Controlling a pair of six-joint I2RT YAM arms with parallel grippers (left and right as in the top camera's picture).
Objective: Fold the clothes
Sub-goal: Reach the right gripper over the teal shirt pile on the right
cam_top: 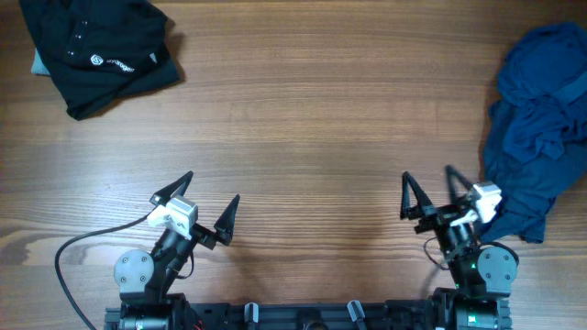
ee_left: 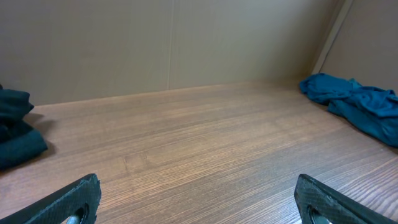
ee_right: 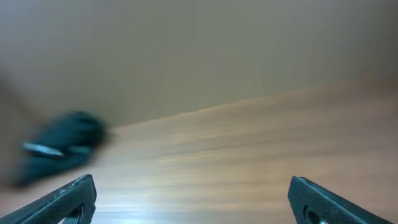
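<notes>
The clothes point(cam_top: 541, 119) lie as a crumpled blue heap at the table's right edge, with mid-blue and darker blue folds; in the left wrist view the clothes point(ee_left: 357, 106) show at the far right. My right gripper point(cam_top: 427, 173) stands open just left of the heap's lower part, with nothing between its fingers. My left gripper point(cam_top: 212, 186) is open over bare wood at the front left. In the left wrist view my left gripper point(ee_left: 198, 186) has only table between its wide-apart jaws. The blurred right wrist view shows my right gripper point(ee_right: 193, 183) the same way.
A dark, roughly folded garment point(cam_top: 96, 50) with a small white logo lies at the back left corner; this dark garment point(ee_left: 15, 127) shows at the left of the left wrist view and blurred point(ee_right: 62, 146) in the right wrist view. A black cable point(cam_top: 69, 252) loops by the left arm's base.
</notes>
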